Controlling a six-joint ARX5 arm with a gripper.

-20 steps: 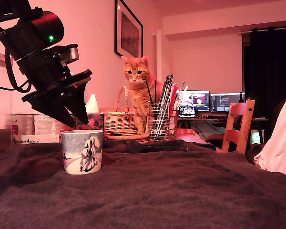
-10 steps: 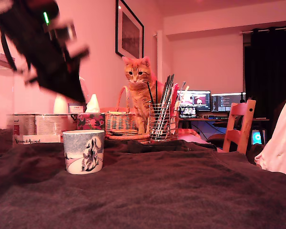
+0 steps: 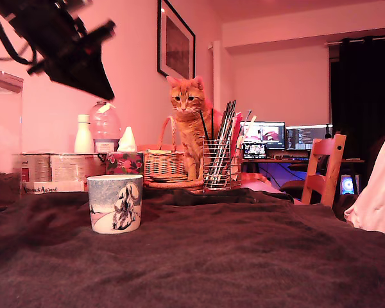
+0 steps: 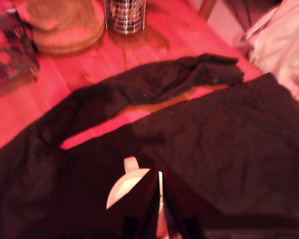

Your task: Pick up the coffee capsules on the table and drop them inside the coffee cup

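High at the exterior view's left, the gripper (image 3: 102, 86) hangs blurred in the air, its fingers nearly together with only a thin slit showing and nothing seen between them. Well below it, the coffee cup (image 3: 115, 203) stands upright on the dark cloth (image 3: 244, 256) covering the tabletop.

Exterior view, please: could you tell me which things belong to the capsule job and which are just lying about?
Job: coffee cup; gripper, raised above it. No capsules are in sight.

Lying about: cat; wire-mesh pen holder; wicker basket; white bottle; wooden chair.
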